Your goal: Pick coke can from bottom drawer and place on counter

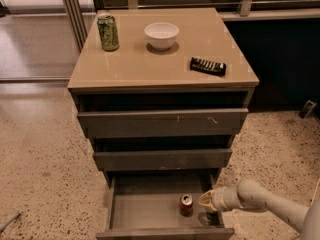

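Where the coke can [186, 204] stands, the end effector [205, 200] hovers just beside.

1. Looks like a test area in an office or lab building, not a home.
2. Told by the speckled, polished floor [40, 149], of the kind laid in commercial halls.
3. Told also by the glass wall [30, 29] set in metal posts [74, 9] at the back left.
4. Arranged like a trial station: a free-standing grey drawer cabinet [160, 121] with only a green can [108, 32], a white bowl [161, 35] and a black bar [208, 66] on its counter [150, 66].
5. Confirmed by a pale robot arm [270, 204] reaching in from the lower right, with its gripper [207, 200] inside the open bottom drawer [145, 209], just beside the coke can [186, 204].
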